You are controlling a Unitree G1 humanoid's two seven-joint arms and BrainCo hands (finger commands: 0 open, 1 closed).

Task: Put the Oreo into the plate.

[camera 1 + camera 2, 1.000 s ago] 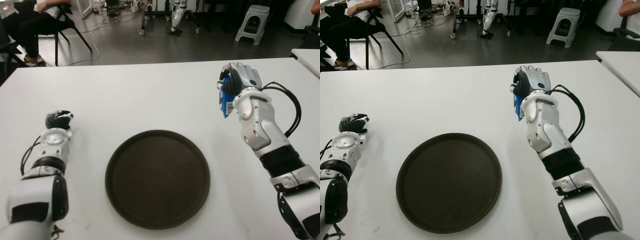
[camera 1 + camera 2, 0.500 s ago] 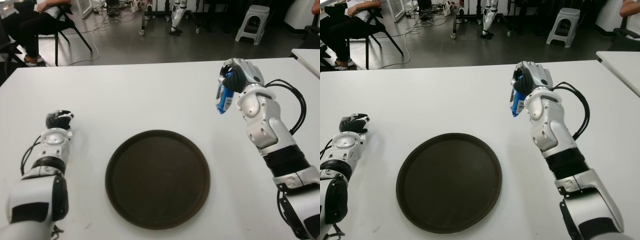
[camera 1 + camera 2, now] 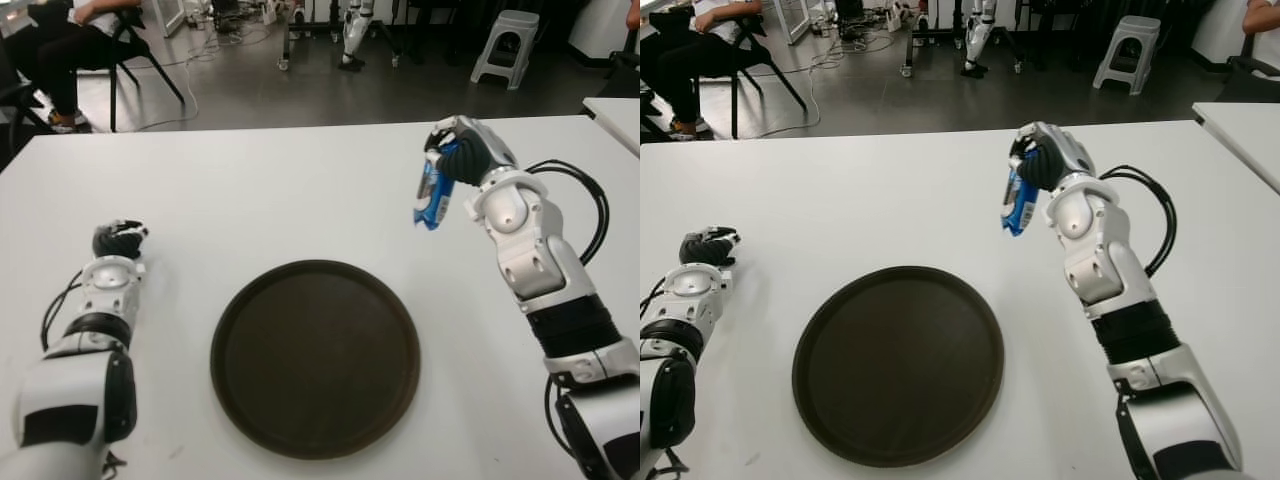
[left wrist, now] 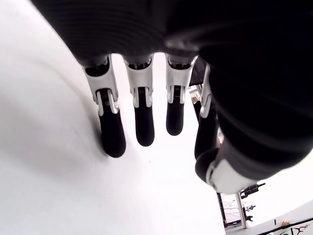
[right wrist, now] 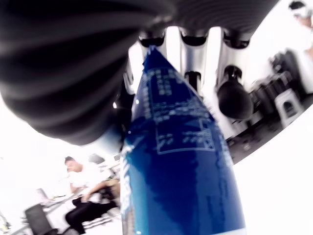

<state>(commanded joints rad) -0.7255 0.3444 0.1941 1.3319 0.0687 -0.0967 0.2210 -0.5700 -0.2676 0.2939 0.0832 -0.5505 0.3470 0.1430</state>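
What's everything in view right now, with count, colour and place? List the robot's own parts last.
Oreo pack: one, blue, held off the table in the right hand, beyond the plate's far right edge.
Plate: one, dark brown, round, on the table at the near centre, nothing in it.
Table: one, white, under the plate; the corner of a second white table shows at far right.
Stool: one, light grey, on the floor behind the table.
Seated person: one, dark trousers, on a black chair at far left.
Left hand: black fingers relaxed, holding nothing, left of the plate.
Right hand: silver and black, fingers closed on the Oreo pack.
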